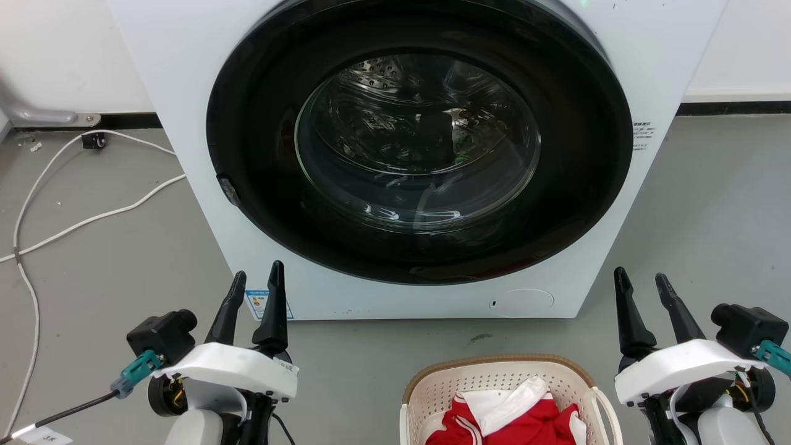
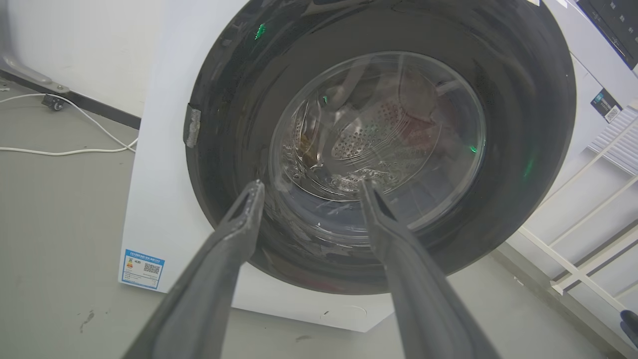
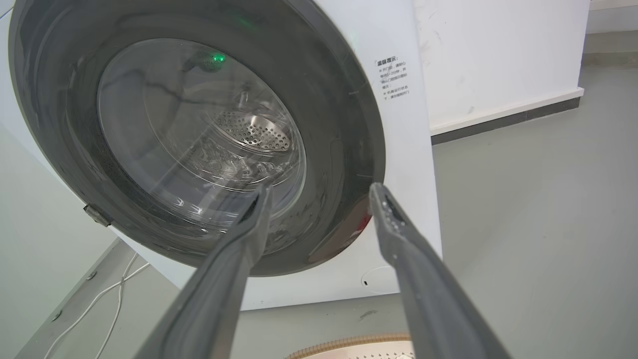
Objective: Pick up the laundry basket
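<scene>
Two strands of white cable [image 1: 93, 217] trail over the grey floor [image 1: 111, 278] at far left. A paper tag [image 1: 46, 437] on a dark lead there reads something like "3K", though it is cut off at the edge. The left claw [image 1: 258, 270] is released, fingers apart and holding nothing, before the lower left corner of the white washing machine [image 1: 179, 74]. Just beside its tips is a blue-edged sticker [image 1: 256, 304]; the left wrist view shows a QR code on it, the print too small to read. The machine's round dark door [image 1: 259, 185] is closed, with the steel drum [image 1: 395, 80] behind the glass. A label [image 1: 642, 136] of small Chinese text sits to the door's right. The laundry basket [image 1: 445, 378] stands on the floor before the machine, right of centre, holding red and white clothes [image 1: 513, 417]. The right claw [image 1: 640, 274] stands just beside it, also released and holding nothing.
</scene>
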